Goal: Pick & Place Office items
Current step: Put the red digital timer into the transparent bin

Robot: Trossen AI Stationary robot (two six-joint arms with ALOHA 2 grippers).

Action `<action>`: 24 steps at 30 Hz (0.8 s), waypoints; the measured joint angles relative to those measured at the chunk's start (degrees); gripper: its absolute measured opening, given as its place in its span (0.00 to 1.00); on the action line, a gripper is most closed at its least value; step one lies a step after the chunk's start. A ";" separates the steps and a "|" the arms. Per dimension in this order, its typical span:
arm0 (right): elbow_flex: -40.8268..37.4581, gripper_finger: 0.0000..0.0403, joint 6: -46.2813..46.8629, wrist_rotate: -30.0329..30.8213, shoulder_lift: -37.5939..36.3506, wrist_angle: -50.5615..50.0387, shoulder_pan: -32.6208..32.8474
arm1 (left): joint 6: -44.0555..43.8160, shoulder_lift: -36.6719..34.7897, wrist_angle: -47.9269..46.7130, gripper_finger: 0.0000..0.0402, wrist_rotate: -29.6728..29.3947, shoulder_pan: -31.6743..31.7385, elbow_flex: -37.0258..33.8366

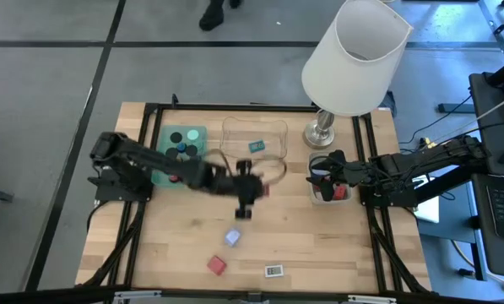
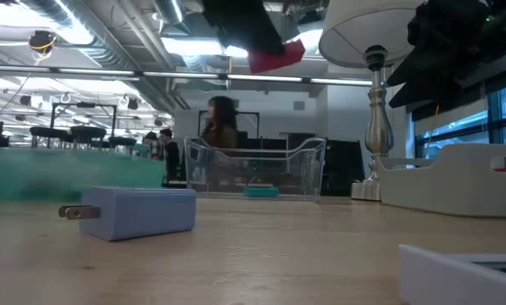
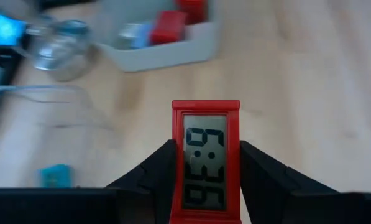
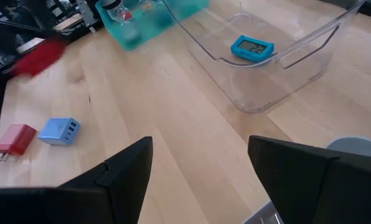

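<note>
A small red digital clock (image 3: 207, 134) with a grey display is lifted above the middle of the table, and my left gripper (image 3: 207, 163) is shut on it. It shows as a red blur in the high view (image 1: 262, 191) and near the top of the low view (image 2: 276, 55). My right gripper (image 4: 201, 165) hangs open with nothing between its fingers, over the grey tray (image 1: 327, 192) at the right. A blue charger block (image 1: 232, 238), a red block (image 1: 216, 265) and a flat white labelled rectangle (image 1: 273, 270) lie on the near part of the table. My left gripper pinches the red clock between its two fingers (image 3: 155, 174), one on each long side edge (image 3: 175, 168), toward the end nearest the wrist. The fingers slant down and lie along the clock. The clock is clear of the table, with its display facing the wrist camera.
A green tray (image 1: 181, 143) with black cylinders and a clear tray (image 1: 253, 135) holding a blue clock (image 4: 252, 47) stand at the far side. The white-shaded lamp (image 1: 353, 59) stands at the far right. The grey tray (image 3: 163, 46) holds red and blue pieces.
</note>
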 joint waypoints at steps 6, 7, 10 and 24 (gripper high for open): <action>0.00 0.66 0.00 0.00 -0.01 0.17 0.00 | 8.12 0.69 0.10 0.35 7.10 11.39 0.00; 0.00 0.66 0.00 0.00 -0.01 0.17 0.02 | 8.79 1.19 0.21 0.35 7.74 13.21 0.02; 0.00 0.66 0.00 0.00 -0.01 0.17 0.01 | 10.05 3.18 0.65 0.35 7.77 18.31 0.02; 0.00 0.66 0.00 0.00 -0.01 0.37 0.00 | 5.64 14.57 1.34 0.35 7.89 32.52 0.02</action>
